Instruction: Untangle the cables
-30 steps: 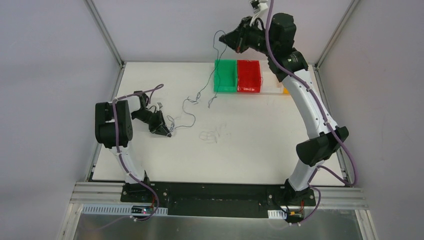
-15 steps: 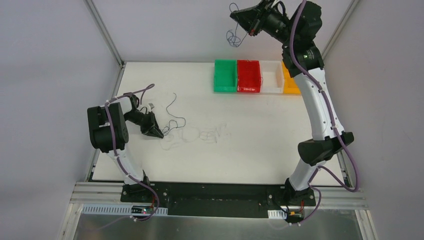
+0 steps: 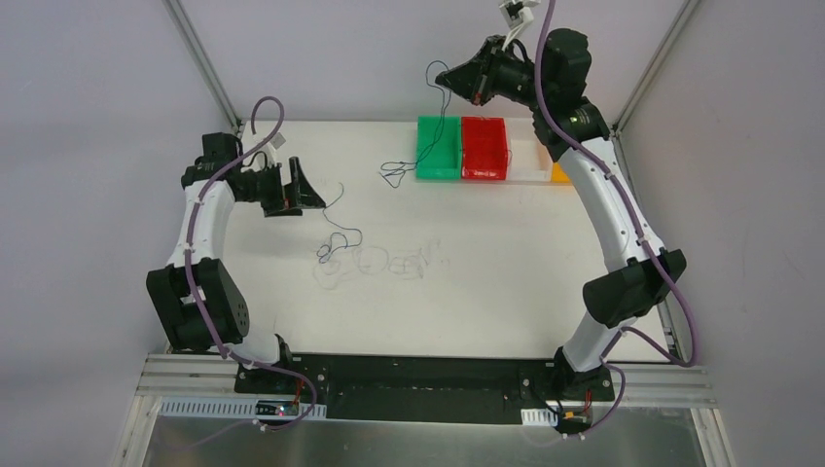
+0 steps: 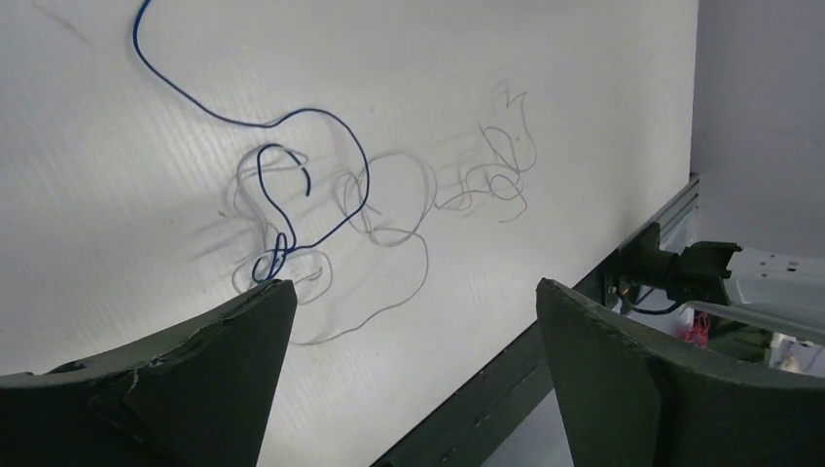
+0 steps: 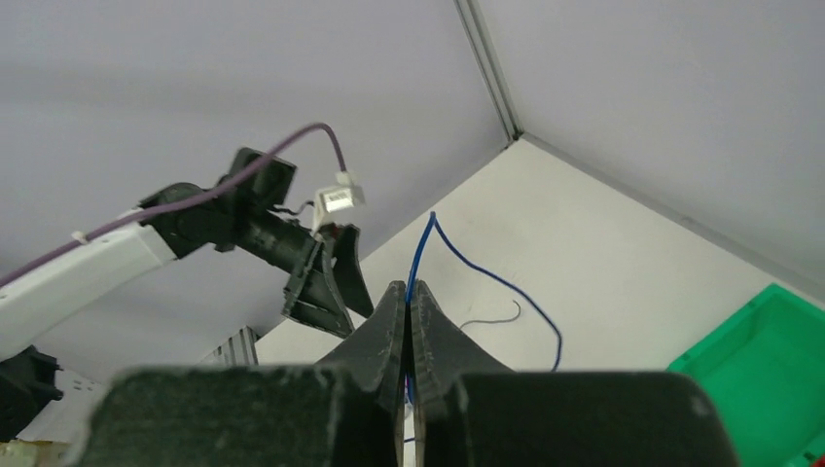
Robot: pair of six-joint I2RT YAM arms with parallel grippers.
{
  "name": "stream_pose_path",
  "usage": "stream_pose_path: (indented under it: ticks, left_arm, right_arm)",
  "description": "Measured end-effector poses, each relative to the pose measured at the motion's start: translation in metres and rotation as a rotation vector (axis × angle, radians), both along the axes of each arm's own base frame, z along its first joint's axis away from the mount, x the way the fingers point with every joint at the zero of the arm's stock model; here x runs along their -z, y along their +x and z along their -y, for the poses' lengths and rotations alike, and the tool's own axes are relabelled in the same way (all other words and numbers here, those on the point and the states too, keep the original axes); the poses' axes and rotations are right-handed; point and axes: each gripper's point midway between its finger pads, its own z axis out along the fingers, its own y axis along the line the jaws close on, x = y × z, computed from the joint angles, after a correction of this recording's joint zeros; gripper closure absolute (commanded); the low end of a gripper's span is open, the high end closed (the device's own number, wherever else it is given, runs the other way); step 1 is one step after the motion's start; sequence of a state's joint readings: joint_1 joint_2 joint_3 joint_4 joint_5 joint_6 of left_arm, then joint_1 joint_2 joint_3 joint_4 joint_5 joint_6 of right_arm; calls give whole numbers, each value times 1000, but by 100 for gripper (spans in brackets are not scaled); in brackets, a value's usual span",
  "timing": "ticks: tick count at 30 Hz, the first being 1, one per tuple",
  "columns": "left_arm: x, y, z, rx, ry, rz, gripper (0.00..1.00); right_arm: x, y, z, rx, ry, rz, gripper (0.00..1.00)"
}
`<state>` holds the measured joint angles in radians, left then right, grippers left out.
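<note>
Several cables lie loose mid-table: a dark blue cable (image 3: 342, 232) (image 4: 243, 124) curls into whitish-grey cables (image 3: 375, 261) (image 4: 501, 175). My left gripper (image 3: 295, 185) (image 4: 413, 287) hovers above and to the left of them, open, with nothing between its fingers. My right gripper (image 3: 443, 76) (image 5: 409, 287) is raised at the back, shut on another blue cable (image 3: 393, 176) (image 5: 506, 285). That cable hangs down, and its lower loops reach the table just left of the green bin. No orange-yellow or red cables are on the table.
A row of bins stands at the back: green bin (image 3: 424, 173) (image 5: 769, 360), red bin (image 3: 484, 176), a white bin (image 3: 530, 176) and an orange bin (image 3: 558, 175) partly behind the right arm. The left gripper (image 5: 326, 282) shows in the right wrist view. Frame posts stand at the table's corners.
My left gripper has opened, let go of the cables and swung up and back to the left. My right gripper went up, then came down left with the blue cable.
</note>
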<state>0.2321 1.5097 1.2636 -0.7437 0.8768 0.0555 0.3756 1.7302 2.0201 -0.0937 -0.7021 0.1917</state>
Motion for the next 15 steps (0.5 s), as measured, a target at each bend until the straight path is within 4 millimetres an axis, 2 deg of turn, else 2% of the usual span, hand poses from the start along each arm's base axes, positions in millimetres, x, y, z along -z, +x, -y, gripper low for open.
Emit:
stream_pose_path:
  ticks: [4,7,9,12,15]
  left_arm:
    - [-25,8,6,39,26,97,1]
    - [-37,14,12,66,46,144,1]
    - [-40,16,15,74,60,159,1]
    - [-45,20,20,86,81,183,1]
    - [-48,24,25,91,98,202,1]
  right_arm:
    - [29,9,5,34,-58,-25,100]
    - [43,24,19,95,-94,-32,100]
    - [46,37,36,153,-109,-27,100]
    - [48,61,71,266,-137,-4,100]
    - [52,91,114,397,-176,18,100]
